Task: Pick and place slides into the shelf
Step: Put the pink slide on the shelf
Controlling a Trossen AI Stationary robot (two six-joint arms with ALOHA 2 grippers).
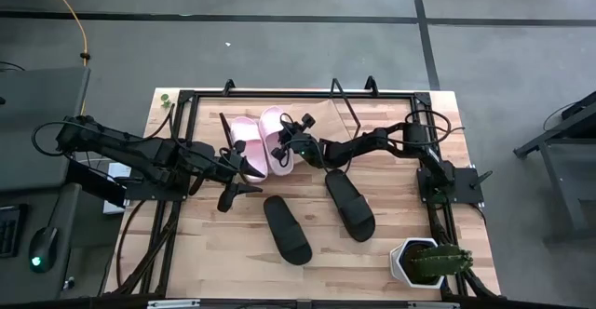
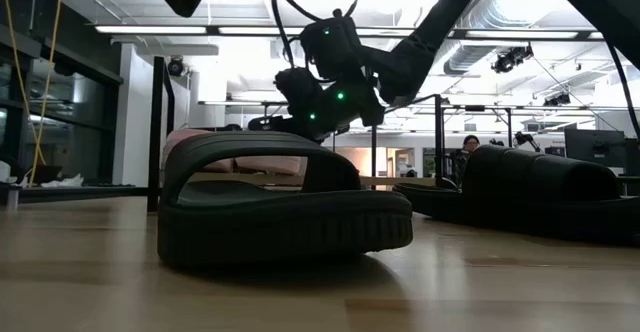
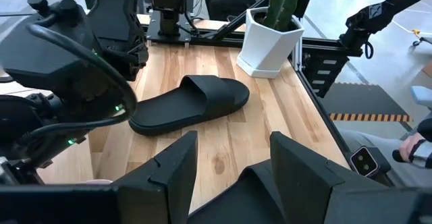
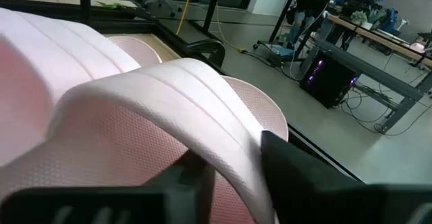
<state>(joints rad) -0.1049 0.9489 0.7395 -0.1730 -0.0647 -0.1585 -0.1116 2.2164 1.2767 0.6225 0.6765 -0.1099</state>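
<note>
Two pale pink slides (image 1: 263, 143) lie side by side on the shelf (image 1: 328, 123), a tilted light board on a black wire frame at the table's far middle. Two black slides (image 1: 287, 228) (image 1: 349, 204) rest sole-down on the tabletop nearer to me; in the low view the nearer one (image 2: 280, 207) fills the foreground. My right gripper (image 1: 296, 147) reaches in from the table's right and is opening on the right-hand pink slide (image 4: 135, 82). My left gripper (image 1: 233, 190) hovers open just left of the black slides, holding nothing; its wrist view shows a black slide (image 3: 189, 104) ahead. My right gripper (image 4: 228, 158) is letting go of the right-hand pink slide at the edge of its wide strap (image 4: 236, 133), loose between the two fingers (image 4: 304, 177), with one finger seemingly under the strap. It comes slanting down from the table's right. The slide lies on the shelf board beside the other pink one.
A cactus in a white pot (image 1: 424, 261) stands at the table's near right corner. Black frame rails (image 1: 168, 207) run along the left and right sides. Bare wood lies between the black slides and the near edge. A person (image 2: 470, 147) sits far off in the room.
</note>
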